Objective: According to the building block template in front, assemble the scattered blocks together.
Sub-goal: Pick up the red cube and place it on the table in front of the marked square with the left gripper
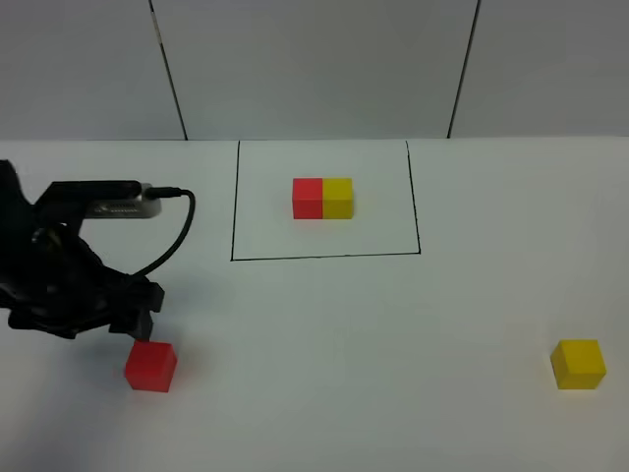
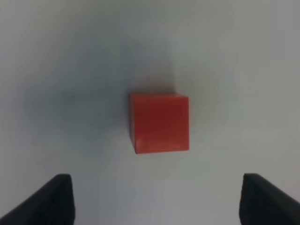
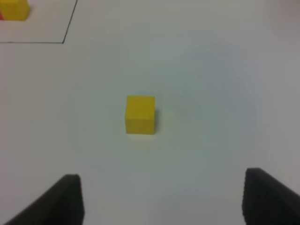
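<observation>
Your left pincer hangs spread over the red cube, pinching nothing. The right pincer, equally spread, faces the yellow cube, well apart across the table. Descend off-centre and a finger could knock the red cube askew, spoiling its match with the outlined template. The left arm crouches low, wrist tipped downward.

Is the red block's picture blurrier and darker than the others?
Yes: left wrist view: the red cube is blurred, with a broad dim shadow on the table around it; right wrist view: the yellow cube is sharper and evenly lit; exterior high view: sharpest, only faint shadows.
</observation>
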`<state>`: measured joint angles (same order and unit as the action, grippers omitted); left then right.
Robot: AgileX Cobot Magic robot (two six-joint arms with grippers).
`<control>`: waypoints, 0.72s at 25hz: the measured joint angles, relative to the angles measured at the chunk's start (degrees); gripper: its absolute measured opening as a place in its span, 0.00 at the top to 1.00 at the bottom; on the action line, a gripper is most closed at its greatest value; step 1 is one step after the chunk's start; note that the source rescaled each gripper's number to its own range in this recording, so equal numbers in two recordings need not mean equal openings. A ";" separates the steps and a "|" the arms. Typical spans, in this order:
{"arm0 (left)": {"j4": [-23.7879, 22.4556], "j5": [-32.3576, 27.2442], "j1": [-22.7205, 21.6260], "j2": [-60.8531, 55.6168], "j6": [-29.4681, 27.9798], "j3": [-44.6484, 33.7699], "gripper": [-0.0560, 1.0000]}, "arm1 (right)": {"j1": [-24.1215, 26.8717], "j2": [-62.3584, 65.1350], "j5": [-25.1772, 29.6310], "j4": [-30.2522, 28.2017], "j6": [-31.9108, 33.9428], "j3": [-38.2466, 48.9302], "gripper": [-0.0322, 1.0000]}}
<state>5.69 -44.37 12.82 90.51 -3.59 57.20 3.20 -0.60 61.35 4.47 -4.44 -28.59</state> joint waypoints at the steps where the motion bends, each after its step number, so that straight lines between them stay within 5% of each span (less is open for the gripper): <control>1: -1.19 0.69 1.13 3.34 -1.31 0.41 0.33 | 0.00 0.00 0.00 0.00 0.00 0.00 0.39; 18: -1.20 6.99 4.35 13.96 -1.67 2.47 0.33 | 0.00 0.00 0.00 0.00 0.00 0.00 0.39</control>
<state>4.48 -37.38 17.17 104.47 -5.25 59.67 3.20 -0.60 61.35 4.47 -4.44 -28.59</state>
